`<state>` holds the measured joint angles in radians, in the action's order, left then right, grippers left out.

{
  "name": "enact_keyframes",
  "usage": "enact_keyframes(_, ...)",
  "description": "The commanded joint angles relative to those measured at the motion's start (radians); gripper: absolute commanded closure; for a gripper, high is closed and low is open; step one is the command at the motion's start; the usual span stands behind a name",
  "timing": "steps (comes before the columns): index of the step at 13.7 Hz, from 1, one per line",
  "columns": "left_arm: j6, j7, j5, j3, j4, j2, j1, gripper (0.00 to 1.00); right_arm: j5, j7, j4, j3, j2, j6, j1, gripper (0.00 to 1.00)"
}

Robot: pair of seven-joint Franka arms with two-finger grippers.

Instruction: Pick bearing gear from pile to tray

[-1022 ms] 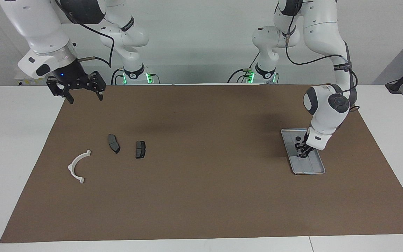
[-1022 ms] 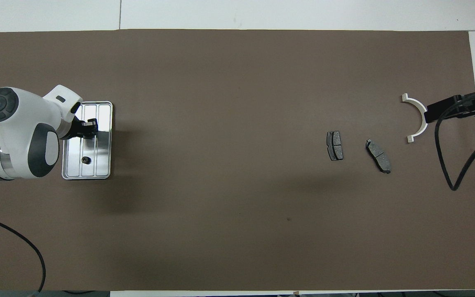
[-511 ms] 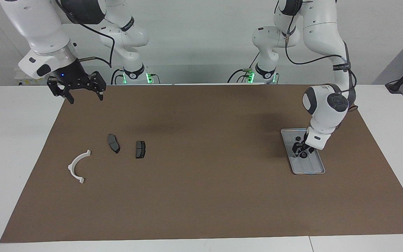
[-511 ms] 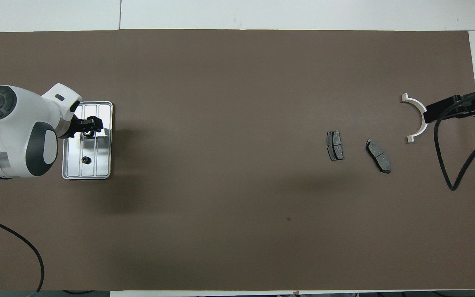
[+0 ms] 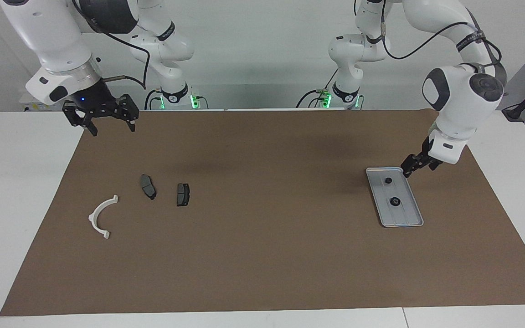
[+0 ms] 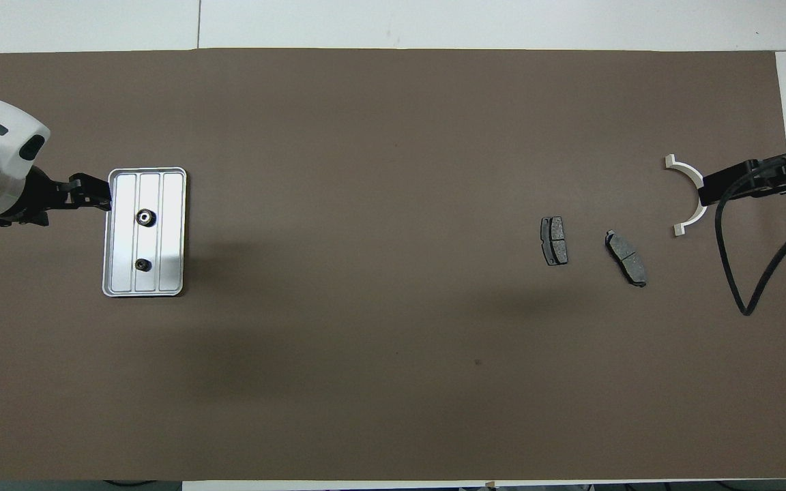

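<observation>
Facing view: left end effector (image 5: 419, 163) lifted off tray (image 5: 408, 217), empty.

The right gripper (image 6: 710, 192) covers part of the white bracket (image 6: 690, 179) in the overhead view; the 2 round pieces (image 5: 394, 202) on the tray (image 5: 407, 218) are too small to identify

I can read no text, label, brand or number here — not in the facing view and not in the overhead view. A dark band (image 5: 469, 39) goes around the left arm, and it carries small pale marks, but for me they are too small to read. The same holds for the band (image 5: 166, 33) on the right arm — some marks are there, I cannot make out any letters.
</observation>
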<state>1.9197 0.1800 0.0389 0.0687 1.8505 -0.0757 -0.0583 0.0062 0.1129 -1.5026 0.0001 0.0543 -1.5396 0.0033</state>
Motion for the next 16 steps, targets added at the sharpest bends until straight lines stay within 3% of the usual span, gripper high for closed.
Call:
enact_keyframes(1, -0.122, -0.013, 0.003, -0.006, -0.020, 0.088, 0.005, 0.00, -0.008, -0.021, -0.033, 0.005, -0.014, -0.022, -0.002, 0.00)
enact_keyframes(4, -0.165, -0.013, 0.003, -0.006, -0.019, 0.139, 0.009, 0.00, -0.008, -0.019, -0.034, 0.005, -0.014, -0.030, -0.003, 0.00)
enact_keyframes(9, -0.165, -0.011, -0.002, -0.001, -0.025, 0.134, -0.004, 0.00, -0.008, -0.019, -0.039, 0.005, -0.016, -0.056, -0.003, 0.00)
enact_keyframes(13, -0.296, -0.040, -0.005, -0.013, -0.227, 0.047, 0.006, 0.00, -0.008, -0.019, -0.039, 0.006, -0.016, -0.056, -0.003, 0.00)
enact_keyframes(16, -0.306, -0.047, -0.007, -0.020, -0.243, 0.044, 0.006, 0.00, -0.006, -0.018, -0.039, 0.006, -0.016, -0.053, -0.002, 0.00)
